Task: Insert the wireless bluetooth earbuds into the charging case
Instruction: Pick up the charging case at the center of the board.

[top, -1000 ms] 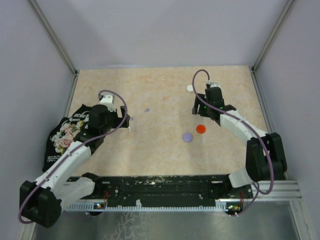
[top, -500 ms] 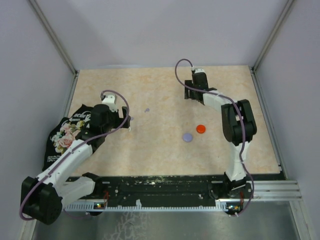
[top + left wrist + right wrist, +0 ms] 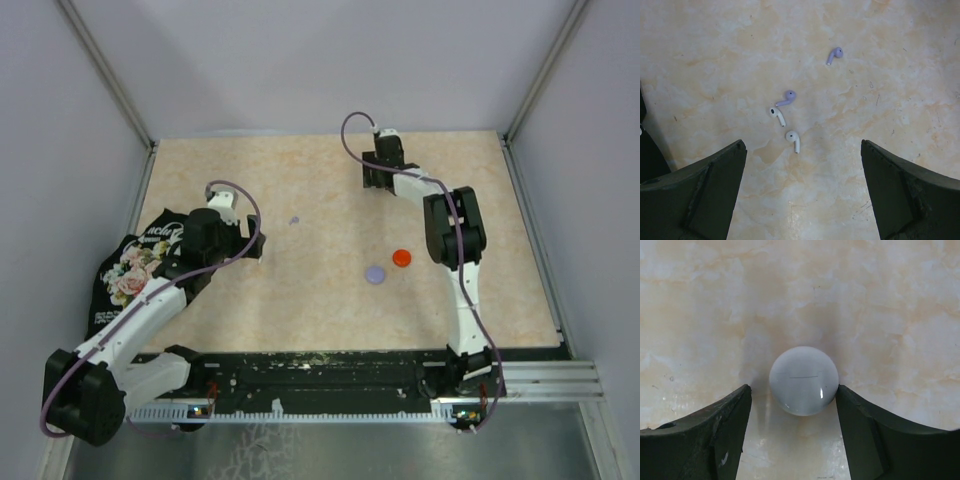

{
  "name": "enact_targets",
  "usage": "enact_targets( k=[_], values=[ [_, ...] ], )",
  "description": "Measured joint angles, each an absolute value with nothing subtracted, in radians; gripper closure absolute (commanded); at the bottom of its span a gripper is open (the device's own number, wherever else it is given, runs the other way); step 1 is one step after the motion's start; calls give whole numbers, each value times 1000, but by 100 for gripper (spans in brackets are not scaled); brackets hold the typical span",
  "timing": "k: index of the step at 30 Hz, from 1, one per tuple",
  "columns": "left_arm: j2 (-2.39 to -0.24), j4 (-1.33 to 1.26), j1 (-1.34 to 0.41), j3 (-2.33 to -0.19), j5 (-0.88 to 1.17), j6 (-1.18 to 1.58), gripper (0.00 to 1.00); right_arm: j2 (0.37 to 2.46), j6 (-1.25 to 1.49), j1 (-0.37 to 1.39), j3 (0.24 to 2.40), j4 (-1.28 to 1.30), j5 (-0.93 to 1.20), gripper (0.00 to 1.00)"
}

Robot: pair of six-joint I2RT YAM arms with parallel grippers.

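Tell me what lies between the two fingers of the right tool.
The round white case lies there, seen in the right wrist view; the right tool is open around it.

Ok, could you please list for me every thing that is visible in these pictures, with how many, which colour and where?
round cases: three; red and lilac side by side, right of the table's middle; white toward the far edge.
earbuds: four; two lilac and two white; loose on the table's left half, three close together and one lilac apart.
bag: one; black with a flower print; at the table's left edge, partly under the left arm.
table: one; beige, marbled; inside grey walls.
left gripper: one; black fingers; open, above the earbuds.
right gripper: one; black fingers; open, one finger on each side of the white case.
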State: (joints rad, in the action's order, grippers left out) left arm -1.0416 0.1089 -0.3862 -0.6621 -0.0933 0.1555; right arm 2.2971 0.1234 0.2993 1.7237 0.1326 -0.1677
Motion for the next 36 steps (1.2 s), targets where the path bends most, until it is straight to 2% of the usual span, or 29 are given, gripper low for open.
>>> enact_targets(
  k=[10,15,22,36],
  values=[
    [-1042,103,-386,-657,-57,155,0,2344,126,284,1803,165,-156,66],
    [-1042,101,-386,-657,-36,156,0,2326,127,286,1763,136,-150,70],
    [-1042,93,-386,-656,4,167,0,2146,169,340,1502,122,-114,72],
    [-1042,82,-384,-658,145,314,2,1747,239,657,1010,-21,-82,73]
  ],
)
